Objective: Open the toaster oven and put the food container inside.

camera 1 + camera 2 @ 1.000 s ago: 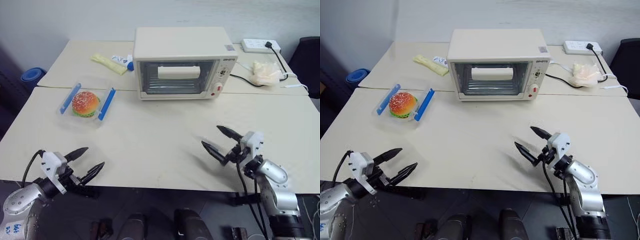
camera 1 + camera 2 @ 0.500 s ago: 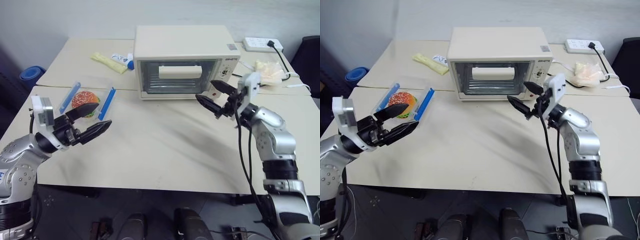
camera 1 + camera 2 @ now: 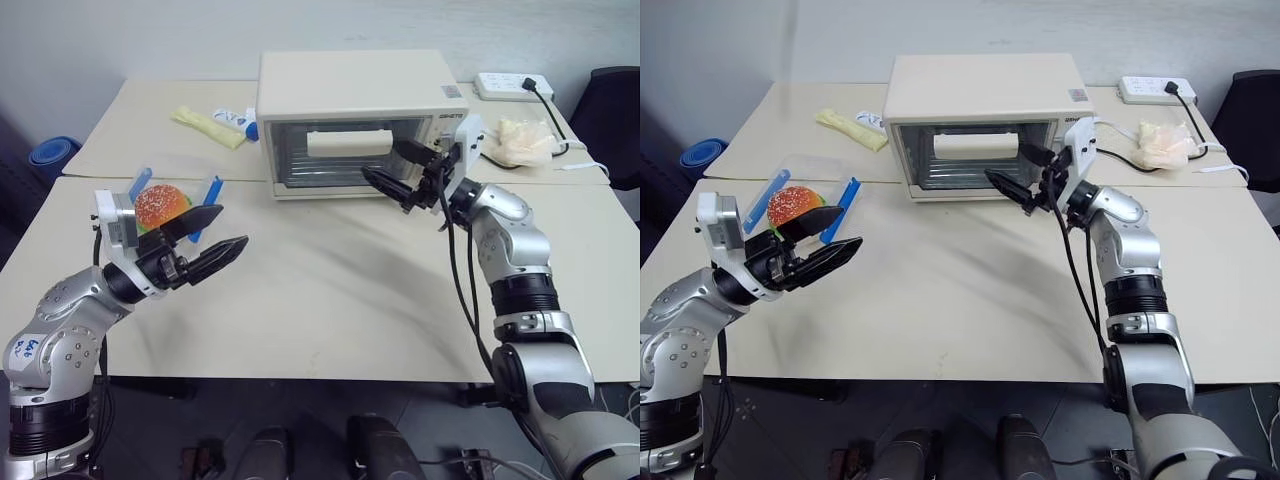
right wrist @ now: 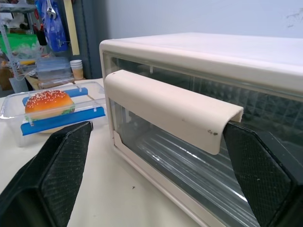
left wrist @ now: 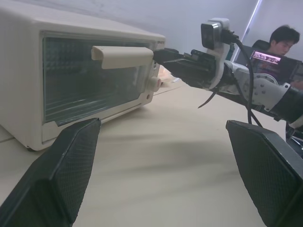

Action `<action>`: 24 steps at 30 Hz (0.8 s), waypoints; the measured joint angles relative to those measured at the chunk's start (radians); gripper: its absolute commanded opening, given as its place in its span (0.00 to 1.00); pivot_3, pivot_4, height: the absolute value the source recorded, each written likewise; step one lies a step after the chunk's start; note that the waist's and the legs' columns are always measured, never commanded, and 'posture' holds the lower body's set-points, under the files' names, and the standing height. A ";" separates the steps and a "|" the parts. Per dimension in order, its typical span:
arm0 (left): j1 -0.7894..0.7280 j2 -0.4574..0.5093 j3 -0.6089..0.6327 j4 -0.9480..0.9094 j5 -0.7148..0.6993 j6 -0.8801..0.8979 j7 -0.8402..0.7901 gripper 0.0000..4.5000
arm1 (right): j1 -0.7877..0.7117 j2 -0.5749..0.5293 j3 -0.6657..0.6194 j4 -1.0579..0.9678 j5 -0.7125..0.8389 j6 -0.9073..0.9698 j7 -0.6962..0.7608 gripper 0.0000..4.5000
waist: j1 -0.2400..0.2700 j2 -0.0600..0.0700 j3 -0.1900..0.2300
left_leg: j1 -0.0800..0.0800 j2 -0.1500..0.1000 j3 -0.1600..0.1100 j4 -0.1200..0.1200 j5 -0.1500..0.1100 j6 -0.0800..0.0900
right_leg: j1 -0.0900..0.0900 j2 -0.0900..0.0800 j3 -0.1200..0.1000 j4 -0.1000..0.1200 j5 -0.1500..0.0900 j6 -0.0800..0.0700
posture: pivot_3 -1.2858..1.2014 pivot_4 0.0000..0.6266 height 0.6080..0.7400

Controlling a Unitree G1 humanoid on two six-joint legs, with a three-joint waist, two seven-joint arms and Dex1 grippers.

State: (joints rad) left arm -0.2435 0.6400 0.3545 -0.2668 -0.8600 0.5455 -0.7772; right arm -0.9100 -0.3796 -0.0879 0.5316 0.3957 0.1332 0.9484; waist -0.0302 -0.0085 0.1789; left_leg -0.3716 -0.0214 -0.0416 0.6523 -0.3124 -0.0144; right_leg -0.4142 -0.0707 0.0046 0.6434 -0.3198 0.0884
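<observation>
On the far half of the cream table point(image 3: 330, 290) stands the toaster oven point(image 3: 355, 95), its glass door closed and the cream bar handle point(image 3: 349, 142) across the upper part of the window. The right gripper point(image 3: 397, 170) hangs just in front of that handle, at its right end, its two black fingers spread wide with that end of the bar between them; whether a fingertip touches the bar cannot be told. The food container point(image 3: 170, 205), a clear box with blue side clips and a toy hamburger inside, sits on the table well to the left of the oven, lid on. The left gripper point(image 3: 212, 232) hovers just in front of the container, also spread wide but empty, its upper finger overlapping the box in the head view. Behind the container, near the oven's left side, lie a yellow packet point(image 3: 205, 125) and a small white-and-blue tube point(image 3: 238, 120). To the right of the oven are a white power strip point(image 3: 512, 86), a black cable point(image 3: 545, 100) and a crumpled pale bag point(image 3: 522, 141). Nothing lies on the table between container and oven door. In the left wrist view a person point(image 5: 280, 40) sits in the background.
</observation>
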 measured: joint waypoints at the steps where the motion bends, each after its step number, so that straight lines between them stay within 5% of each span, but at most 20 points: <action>1: -0.010 0.000 -0.001 0.001 0.003 0.000 0.003 1.00 | 0.001 0.000 0.000 -0.001 0.001 0.001 0.011 0.99 | -0.001 0.000 0.000 | 0.000 0.000 0.000 -0.001 0.000 0.000 | 0.000 0.000 0.000 0.000 0.000 0.000 | 0.52 0.24 1.00; 7: -0.075 0.002 -0.028 0.053 0.044 -0.002 0.010 1.00 | 0.138 -0.044 0.024 -0.173 0.009 0.045 0.106 0.99 | -0.001 0.000 0.000 | 0.000 0.001 0.001 -0.003 0.000 0.000 | -0.001 0.001 0.000 0.000 0.000 0.000 | 0.52 0.24 1.00; 10: -0.132 0.000 -0.050 0.107 0.063 -0.005 0.006 0.89 | 0.221 -0.060 0.047 -0.251 0.006 0.057 0.130 1.00 | -0.004 0.000 0.000 | -0.001 0.000 0.001 -0.002 0.000 0.000 | -0.001 0.001 0.001 0.001 0.000 0.000 | 0.52 0.24 1.00; 24: -0.515 -0.126 -0.189 0.636 0.340 -0.239 -0.019 0.01 | 0.335 -0.043 0.074 -0.372 -0.026 0.012 0.074 1.00 | 0.000 0.000 0.000 | -0.001 0.002 0.002 -0.001 0.001 -0.003 | -0.002 0.004 0.001 0.003 0.000 0.000 | 0.52 0.24 1.00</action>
State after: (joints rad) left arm -0.7589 0.5139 0.1653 0.3688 -0.5199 0.3061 -0.7967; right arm -0.5755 -0.4226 -0.0142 0.1598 0.3695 0.1448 1.0226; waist -0.0299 -0.0089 0.1791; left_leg -0.3727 -0.0198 -0.0401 0.6516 -0.3114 -0.0171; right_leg -0.4167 -0.0665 0.0051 0.6469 -0.3197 0.0886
